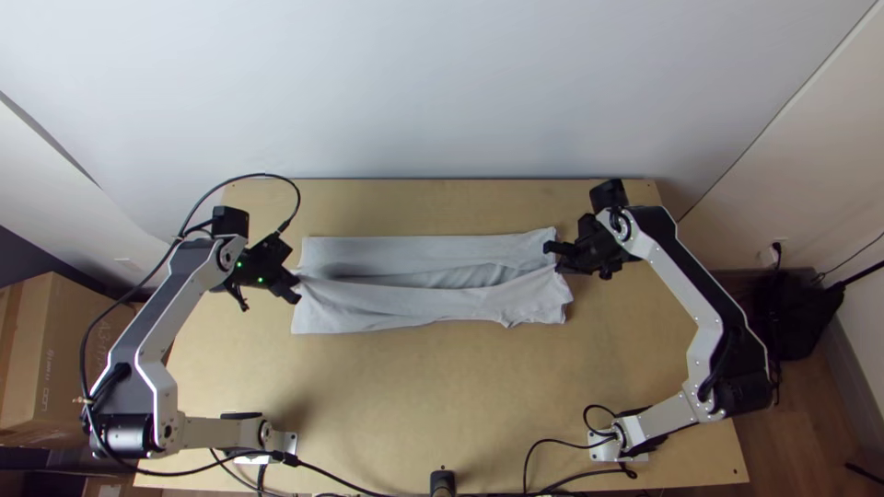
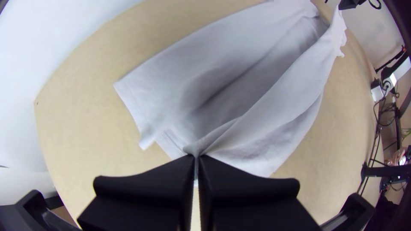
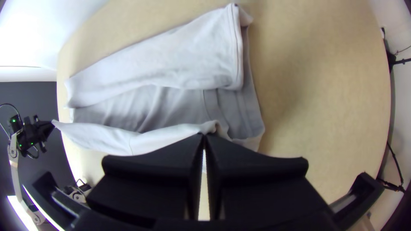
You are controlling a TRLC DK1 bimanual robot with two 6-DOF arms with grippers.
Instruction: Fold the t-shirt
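Fingers on my left gripper are pinched together on a gathered bit of the pale grey t-shirt, at its left end. At the right end, my right gripper has its own fingers pressed together with cloth between their tips. I have the t-shirt toward the far part of the light wooden surface, lying as a long band from left to right, with a far strip, a near strip and a creased hollow between them. The near strip runs as a raised fold from one gripper to the other, and around it the cloth is loosely rumpled. My left arm goes out left from its base at the near side, bends sharply at the elbow beyond the left edge of the surface, then slants toward the far side and back right; its gripper is angled inward, to the right and a little near. My right arm roughly mirrors it: from its base at the near right, the lower link heads right and slightly far, the elbow sits out to the right, and the long link leans back far and left to the wrist, with the gripper aimed left over the cloth. On the left arm, a black cable arches on the far side of the wrist.
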